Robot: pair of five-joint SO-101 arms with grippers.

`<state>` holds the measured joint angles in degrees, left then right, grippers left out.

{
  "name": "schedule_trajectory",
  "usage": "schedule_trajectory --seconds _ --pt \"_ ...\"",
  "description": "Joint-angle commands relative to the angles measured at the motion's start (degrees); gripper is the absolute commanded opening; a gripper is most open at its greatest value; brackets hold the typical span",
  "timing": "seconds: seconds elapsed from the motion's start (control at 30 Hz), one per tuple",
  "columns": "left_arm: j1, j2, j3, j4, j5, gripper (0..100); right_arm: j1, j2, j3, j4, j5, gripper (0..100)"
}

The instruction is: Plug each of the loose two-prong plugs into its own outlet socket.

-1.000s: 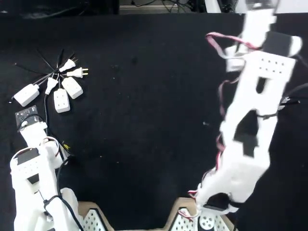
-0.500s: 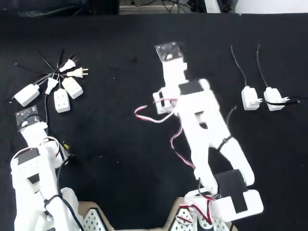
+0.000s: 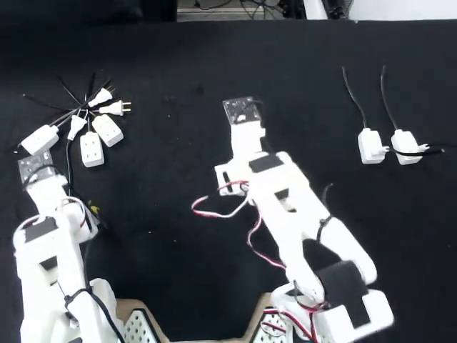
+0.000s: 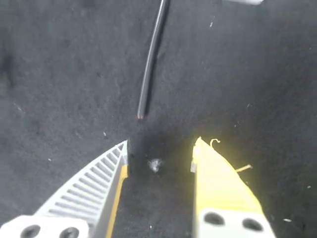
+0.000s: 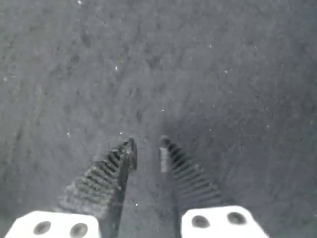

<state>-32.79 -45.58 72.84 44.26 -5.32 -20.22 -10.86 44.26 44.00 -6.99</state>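
right gripper (image 5: 146,144) swung left, ajar, empty | left gripper (image 4: 161,144) open, empty | plug (image 3: 112,108) prongs rightward

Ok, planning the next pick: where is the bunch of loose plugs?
High view, far-left part of the black table: the loose plugs lie fanned out just beyond the white outlet sockets, near the left gripper.

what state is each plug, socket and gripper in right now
left gripper: open, empty
right gripper: slightly open, empty
upper plug: loose, prongs bare
lower plug: loose, prongs bare
socket: nothing plugged in
second socket: nothing plugged in
white block on the right: beside its neighbour; mated or not, cannot tell
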Motion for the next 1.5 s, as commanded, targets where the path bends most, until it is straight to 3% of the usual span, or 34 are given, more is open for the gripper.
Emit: schedule_trajectory --seconds 0.0,0.2,0.4,0.63,0.83,1.03,1.33,1.47 --pt "0.75 -0.09 -11.91 7.65 -3.16 21 -0.62 -7.87 4.26 -6.68 -0.7 11.8" --pt "0.84 -0.09 -24.04 16.79 -3.6 21 -0.7 -13.93 11.82 -14.51 -0.88 11.7" --pt "0.48 0.0 -32.57 17.41 -3.6 21 -0.7 -17.01 17.27 -20.57 -0.88 11.7" --pt "0.48 0.0 -37.49 17.67 -3.6 21 -0.7 -19.03 17.54 -20.4 -0.53 11.9" --pt "0.84 2.11 -46.55 28.84 -5.98 21 -0.53 -23.34 19.65 -20.48 -0.53 11.9" --pt "0.48 16.88 -58.33 34.2 -5.98 21 -0.62 -26.59 22.2 -20.92 -0.53 11.9" --pt "0.84 45.45 -79.43 34.99 -6.42 21 -0.62 -26.59 26.86 -28.92 -0.44 11.9" --pt "3.65 54.86 -88.66 41.32 -10.29 21 -0.62 -26.59 27.03 -29.1 -0.44 11.9"
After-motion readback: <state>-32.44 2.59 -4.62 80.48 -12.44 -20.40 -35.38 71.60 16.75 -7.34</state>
